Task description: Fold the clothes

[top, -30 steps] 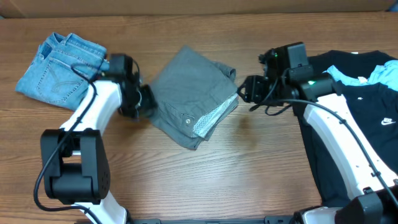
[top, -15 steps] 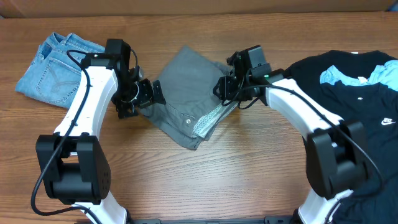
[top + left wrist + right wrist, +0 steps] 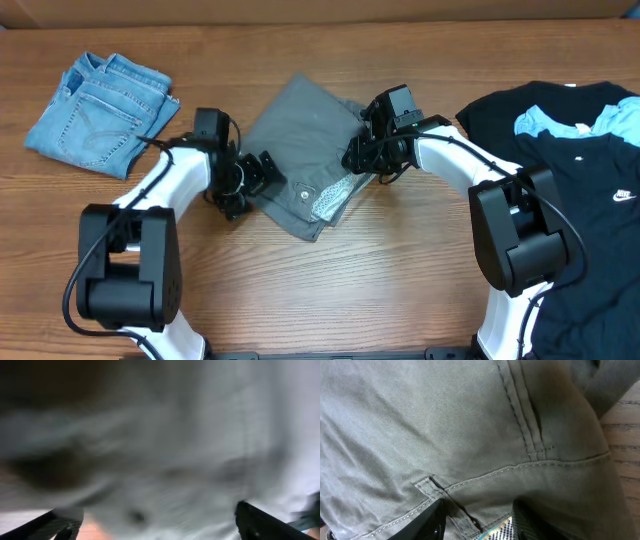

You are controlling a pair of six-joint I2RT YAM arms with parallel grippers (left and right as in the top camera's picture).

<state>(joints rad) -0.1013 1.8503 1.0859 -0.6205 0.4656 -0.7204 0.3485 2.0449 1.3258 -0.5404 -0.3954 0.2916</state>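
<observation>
Holding the left hand [image 3: 250, 178] wide open, fingers [image 3: 260, 522] far apart at either side of the wrist view, gripping nothing. Nosing it up against the edge of the grey shorts [image 3: 300, 140], with blurred grey cloth filling the gap straight ahead of it. Resting the right hand [image 3: 360, 158] on the opposite edge of the shorts, fingers [image 3: 432, 520] roughly half parted. Showing stitched seams, a belt loop and a strip of patterned lining between and just ahead of those fingers. Pinching the cloth or merely touching it: cannot tell. Having the shorts lying roughly folded on the desk [image 3: 400, 280] between the two hands. Leaving the light-blue jeans [image 3: 100, 110] well apart beyond the left hand, on its side away from the shorts. Leaving the black T-shirts [image 3: 580, 190] well apart beyond the right hand, likewise away from the shorts.
</observation>
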